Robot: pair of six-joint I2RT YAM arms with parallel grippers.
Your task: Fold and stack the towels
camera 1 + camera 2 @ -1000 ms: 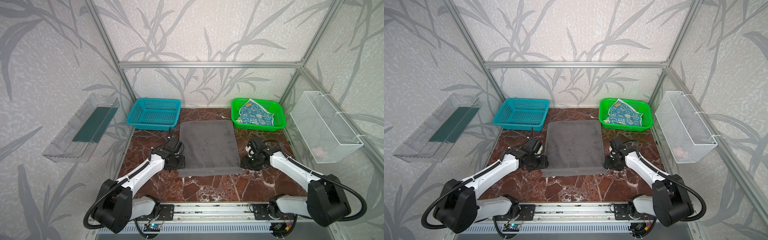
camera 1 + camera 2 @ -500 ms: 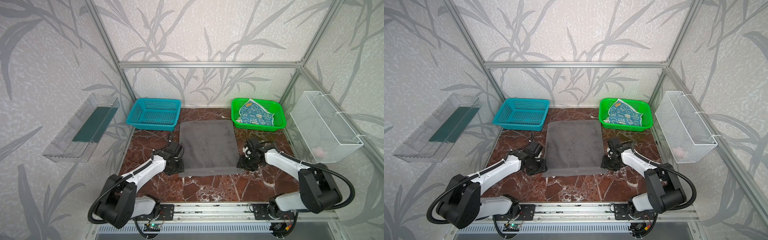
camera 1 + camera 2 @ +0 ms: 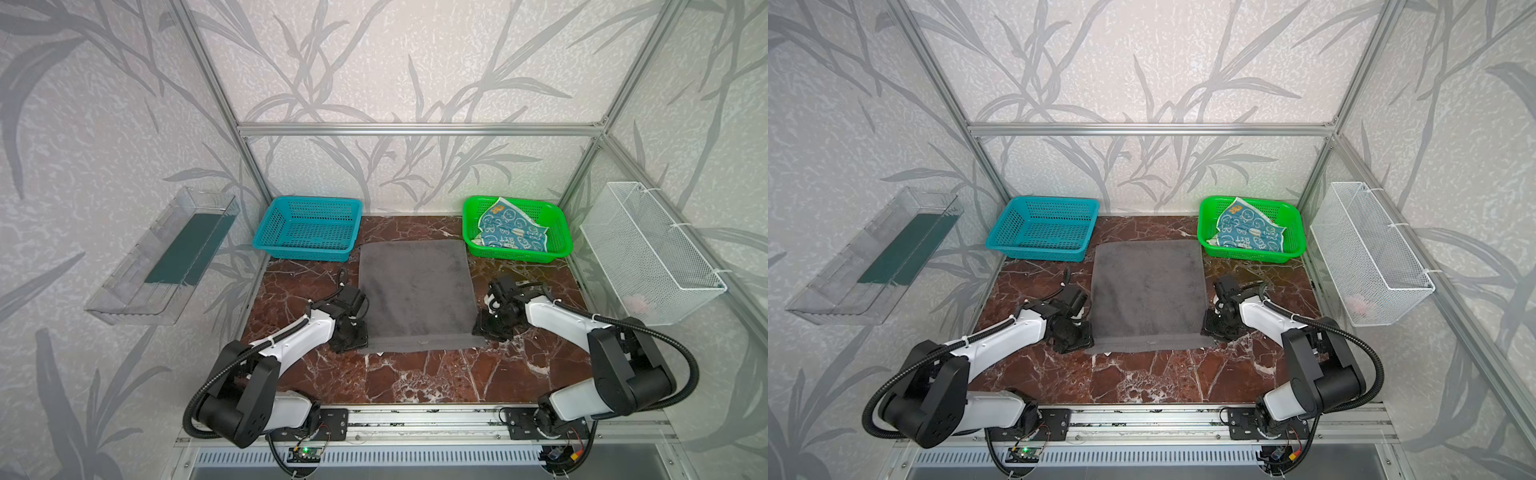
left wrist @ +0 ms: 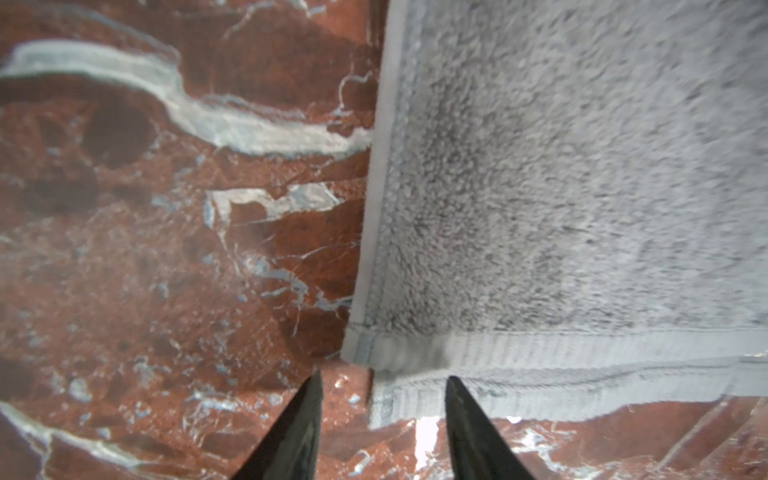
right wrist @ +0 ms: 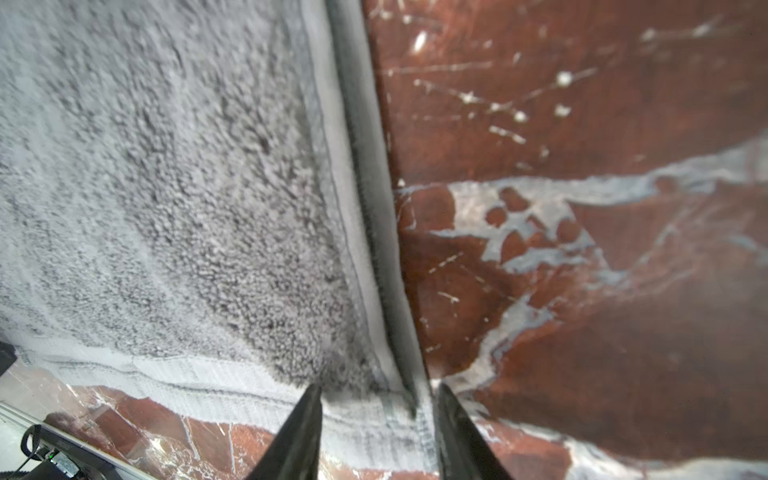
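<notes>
Towels: two in view, one plain grey towel (image 3: 415,291) and one teal-blue printed towel (image 3: 509,230).
Containers: two plastic, a green basket (image 3: 515,251) and a teal basket (image 3: 303,251); one white wire basket (image 3: 652,257); one clear tray (image 3: 137,299).
Hands: two, the left hand (image 4: 382,384) and the right hand (image 5: 376,392).
Grey towel, place: flat on the marble surface (image 3: 415,374), doubled over, one short end just beside the green basket.
Long axis: runs straight away from the green basket's row; ribbed hem at the end away from it.
Printed towel: crumpled inside the green basket.
State of left hand: at the towel corner farthest from the green basket, fingers apart, the lower layer's corner between them, unpinched.
State of right hand: at the other hem corner, on the green basket's side, fingers apart astride the side hem, not clenched.
</notes>
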